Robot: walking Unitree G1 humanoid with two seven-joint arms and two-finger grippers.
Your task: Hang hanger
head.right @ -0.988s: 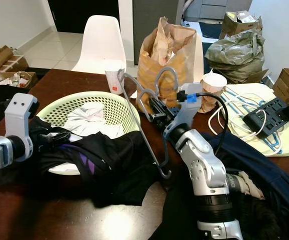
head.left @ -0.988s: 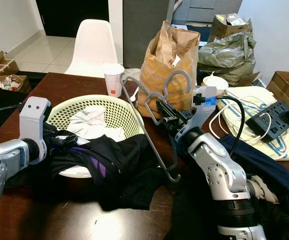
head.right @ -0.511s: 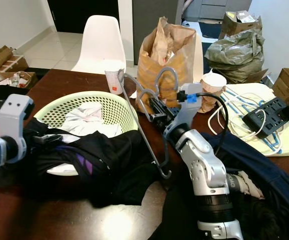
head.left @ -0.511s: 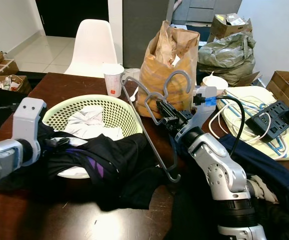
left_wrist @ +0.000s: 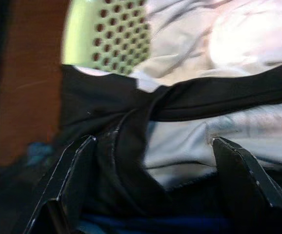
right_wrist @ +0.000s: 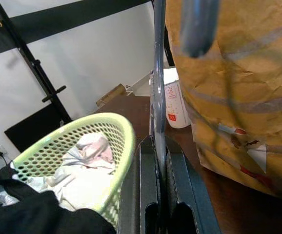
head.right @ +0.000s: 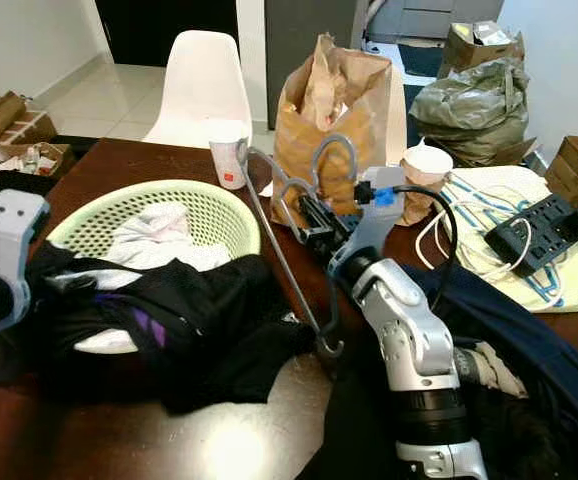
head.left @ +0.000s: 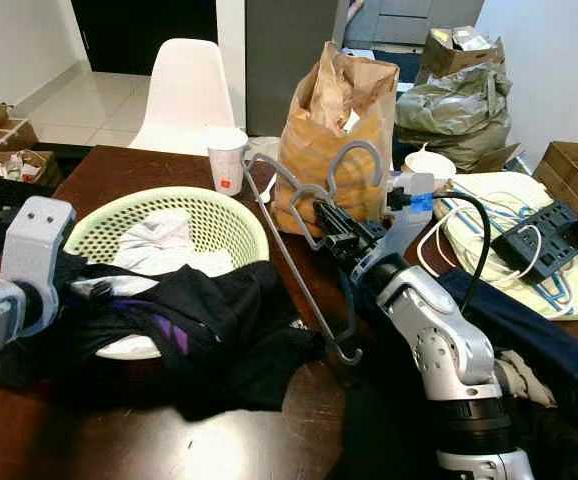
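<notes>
Your right pincer (head.left: 321, 215) is clamped tight on a grey hanger (head.left: 304, 275), holding it off the worktop (head.left: 119, 165) beside the paper bag (head.left: 334, 130). The hanger is thin grey plastic: its hook curls in front of the bag, one long arm slants down toward you and ends in a small upturned hook near the black garment (head.left: 219, 330). Your left pincer (left_wrist: 151, 190) has its fingers spread wide over black cloth at the rim of the green basket (head.left: 234, 215), gripping nothing that you can see.
</notes>
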